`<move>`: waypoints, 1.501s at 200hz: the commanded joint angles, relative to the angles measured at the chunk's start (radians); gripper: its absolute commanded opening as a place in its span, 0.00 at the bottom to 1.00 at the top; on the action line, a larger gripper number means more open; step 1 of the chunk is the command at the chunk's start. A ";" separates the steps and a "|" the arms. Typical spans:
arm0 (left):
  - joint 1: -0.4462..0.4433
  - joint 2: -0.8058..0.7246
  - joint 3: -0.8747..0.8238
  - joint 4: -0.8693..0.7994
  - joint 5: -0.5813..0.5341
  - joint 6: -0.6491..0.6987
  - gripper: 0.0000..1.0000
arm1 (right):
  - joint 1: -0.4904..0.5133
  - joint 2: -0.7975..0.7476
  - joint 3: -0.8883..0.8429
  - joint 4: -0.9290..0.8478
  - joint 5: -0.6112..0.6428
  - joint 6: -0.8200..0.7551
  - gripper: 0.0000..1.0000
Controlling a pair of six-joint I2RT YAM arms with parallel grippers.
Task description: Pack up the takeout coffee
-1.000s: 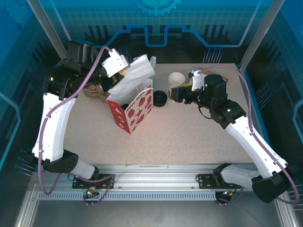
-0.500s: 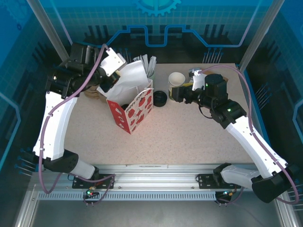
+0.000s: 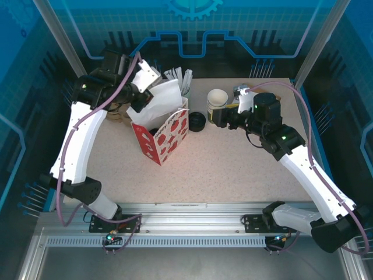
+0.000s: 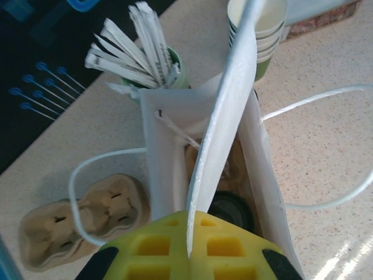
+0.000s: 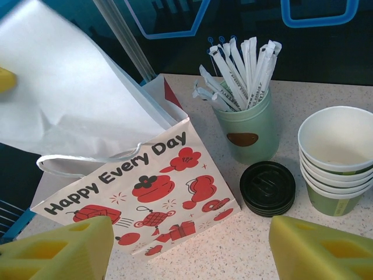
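Bench [image 3: 233, 163]: speckled.
Left fingers [image 4: 152, 248]: pinching white paper sheet over the bag's mouth.
Right fingers [image 5: 64, 251]: spread.
Lidded cup [image 4: 232, 209]: inside bag; probably light, crushable; hold mid-wall.

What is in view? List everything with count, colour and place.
paper bag: one, white with red print, standing open, left of centre
white paper sheet: one, white, over the bag's mouth
takeout coffee: one, black lid showing, inside the bag
lids: one stack, black, right of the bag
cup stack: one, green with white insides, right of the lids
stick cup: one, pale green, white sticks, behind the lids
cup carrier: one, brown, left of the bag
table: one, speckled beige
left gripper: one, yellow fingers, shut on the sheet
right gripper: one, yellow fingers, open, facing the lids
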 commanded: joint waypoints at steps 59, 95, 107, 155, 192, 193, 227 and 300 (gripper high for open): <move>0.006 0.091 -0.160 0.123 0.113 -0.118 0.06 | -0.010 -0.007 -0.028 -0.014 0.002 -0.001 0.73; 0.006 0.101 -0.131 0.081 0.106 -0.115 0.30 | -0.011 0.003 -0.023 -0.035 0.013 -0.011 0.73; 0.007 0.090 -0.131 0.086 0.109 -0.118 0.34 | -0.012 0.004 -0.021 -0.040 0.018 -0.017 0.73; 0.009 0.069 -0.225 0.117 0.170 -0.162 0.22 | -0.016 0.012 -0.026 -0.039 0.018 -0.016 0.73; 0.007 0.091 -0.267 0.106 0.150 -0.221 0.03 | -0.018 0.032 -0.023 -0.037 0.005 -0.013 0.73; 0.007 0.092 -0.269 0.107 0.148 -0.223 0.02 | -0.018 0.032 -0.023 -0.037 0.005 -0.012 0.73; 0.006 0.130 -0.291 0.107 0.137 -0.229 0.01 | -0.016 0.054 -0.027 -0.016 -0.017 0.002 0.73; 0.003 0.123 -0.255 0.130 0.083 -0.237 0.23 | -0.017 0.063 -0.026 -0.040 -0.013 -0.005 0.73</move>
